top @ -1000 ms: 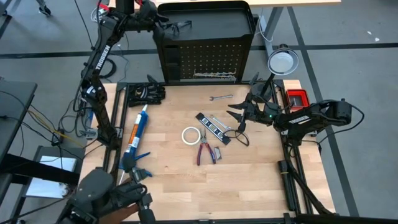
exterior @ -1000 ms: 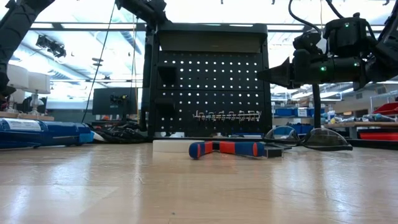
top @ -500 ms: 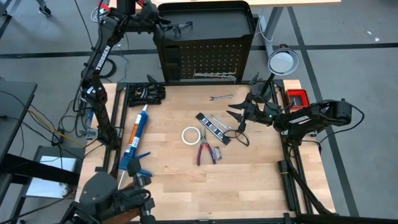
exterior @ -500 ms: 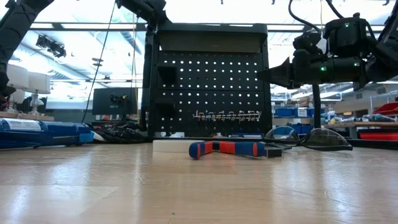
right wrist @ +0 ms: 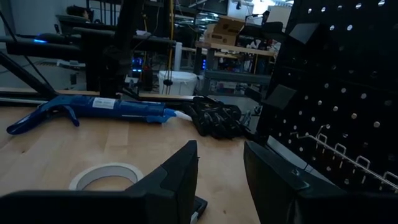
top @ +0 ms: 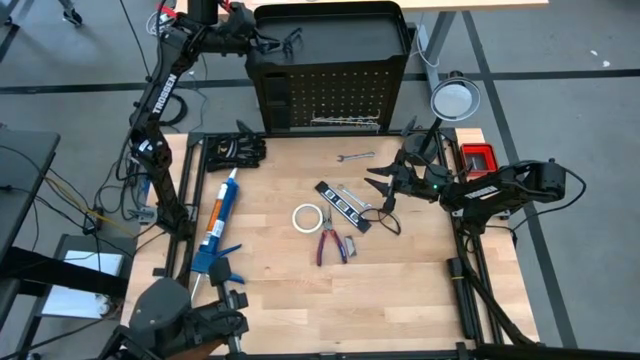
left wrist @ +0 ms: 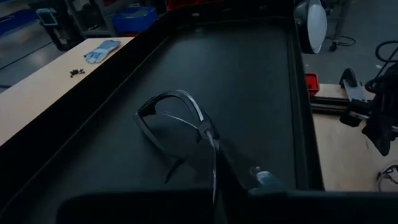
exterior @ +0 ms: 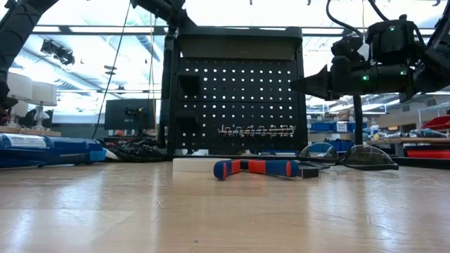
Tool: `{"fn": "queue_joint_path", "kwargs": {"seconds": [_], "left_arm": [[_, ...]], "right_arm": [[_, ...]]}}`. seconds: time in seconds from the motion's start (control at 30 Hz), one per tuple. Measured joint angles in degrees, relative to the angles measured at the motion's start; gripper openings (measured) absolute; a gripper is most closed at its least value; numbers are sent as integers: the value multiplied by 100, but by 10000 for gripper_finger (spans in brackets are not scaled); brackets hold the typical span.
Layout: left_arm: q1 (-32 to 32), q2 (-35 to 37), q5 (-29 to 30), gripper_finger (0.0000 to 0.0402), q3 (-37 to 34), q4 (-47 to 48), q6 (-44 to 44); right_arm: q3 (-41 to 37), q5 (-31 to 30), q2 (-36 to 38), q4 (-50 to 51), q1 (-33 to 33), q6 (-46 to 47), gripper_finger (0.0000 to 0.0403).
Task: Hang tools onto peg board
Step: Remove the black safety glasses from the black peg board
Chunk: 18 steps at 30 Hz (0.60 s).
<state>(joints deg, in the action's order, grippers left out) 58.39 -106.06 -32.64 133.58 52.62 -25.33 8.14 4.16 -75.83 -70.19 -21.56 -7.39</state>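
At the peg board's top left corner, our left gripper pinches safety glasses shut-fingered. Pliers lie mid-table. Near the table's right edge, our right gripper hovers, fingers narrowly parted, empty.

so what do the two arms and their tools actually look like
Both arms are dark, near-black jointed links. The left arm carries white TROSSEN lettering along its long link, and thin cables trail near its base. The right arm bears white lettering too and shows small green lights near the wrist. The right tool has two broad, flat, dark fingers. The left tool looks just as dark.
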Motion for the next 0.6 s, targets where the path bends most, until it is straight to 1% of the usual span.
{"fn": "queue_joint_path", "kwargs": {"seconds": [0.37, 0.6], "left_arm": [[-35, -28, 42, 1, 126, 4, 39], [-98, -22, 63, 1, 120, -234, 49]], "right_arm": [[0, 0, 0, 0, 0, -7, 139], [0, 2, 0, 0, 0, -8, 139]]}}
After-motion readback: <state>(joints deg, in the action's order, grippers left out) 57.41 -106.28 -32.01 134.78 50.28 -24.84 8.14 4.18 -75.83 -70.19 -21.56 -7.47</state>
